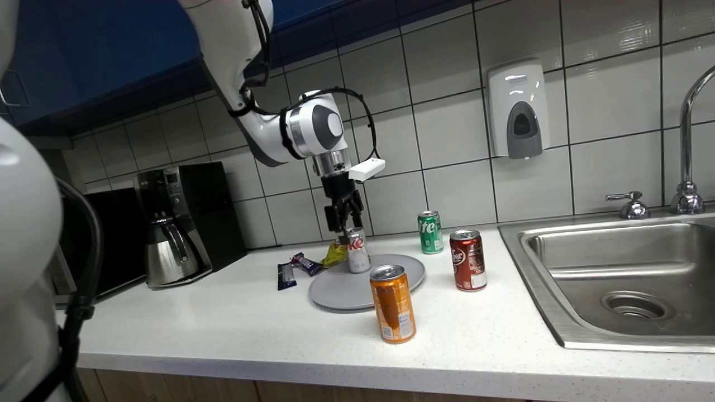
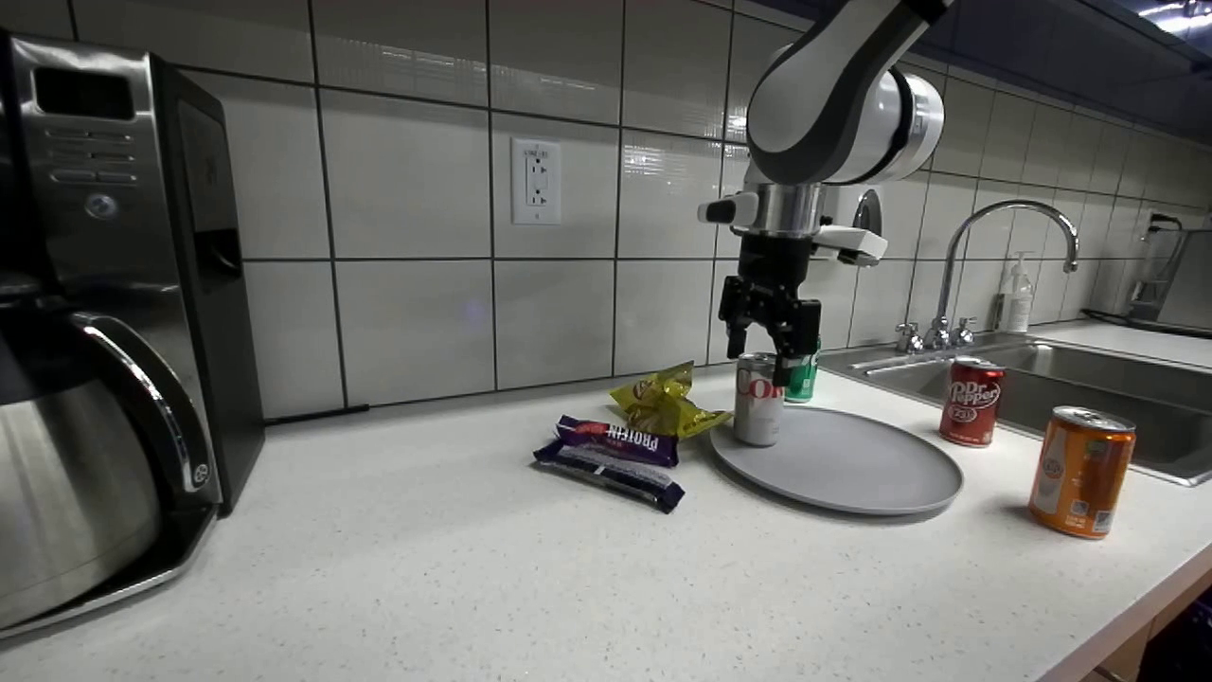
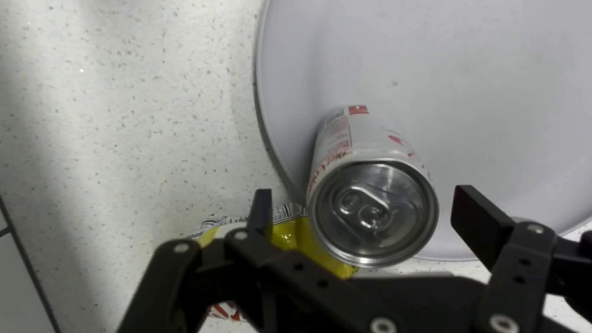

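In an exterior view, around one grey plate [image 1: 335,296]: one orange can [image 1: 392,306] at five o'clock; one red can [image 1: 468,260] at three; two bars [image 1: 286,277] at nine and ten; one silver can [image 1: 358,255] on the plate toward twelve, its top between the spread jaws of the gripper [image 3: 363,208]; yellow packaging [image 1: 334,254] at eleven, partly hidden, count unclear; one green can [image 1: 430,232] at two.

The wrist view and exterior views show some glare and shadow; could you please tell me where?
In both exterior views, reflections brighten some wall tiles; in an exterior view, the blue cabinet is dark underneath; in the wrist view, the silver can glints on top, and a thin shadow edges the gray plate.
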### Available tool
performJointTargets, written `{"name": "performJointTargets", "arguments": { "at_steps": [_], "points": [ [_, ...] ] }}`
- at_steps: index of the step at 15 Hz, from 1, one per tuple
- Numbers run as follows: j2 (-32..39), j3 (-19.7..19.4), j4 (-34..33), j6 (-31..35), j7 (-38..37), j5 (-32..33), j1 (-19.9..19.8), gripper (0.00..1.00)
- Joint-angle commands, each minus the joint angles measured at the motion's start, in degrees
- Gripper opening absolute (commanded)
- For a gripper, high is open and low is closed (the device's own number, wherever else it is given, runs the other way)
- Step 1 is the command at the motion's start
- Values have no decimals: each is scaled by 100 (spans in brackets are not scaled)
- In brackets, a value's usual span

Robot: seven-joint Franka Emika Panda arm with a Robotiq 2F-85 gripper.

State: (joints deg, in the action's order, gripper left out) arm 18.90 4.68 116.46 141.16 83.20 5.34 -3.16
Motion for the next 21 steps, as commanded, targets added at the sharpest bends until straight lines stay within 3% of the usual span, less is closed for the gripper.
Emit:
{"name": "performJointTargets", "arguments": {
  "at_steps": [1, 21],
  "points": [
    [-197, 10, 112, 110, -46, -94, -53, 100],
    [-479, -184, 176, 499, -55, -407, -320, 100]
  ]
}}
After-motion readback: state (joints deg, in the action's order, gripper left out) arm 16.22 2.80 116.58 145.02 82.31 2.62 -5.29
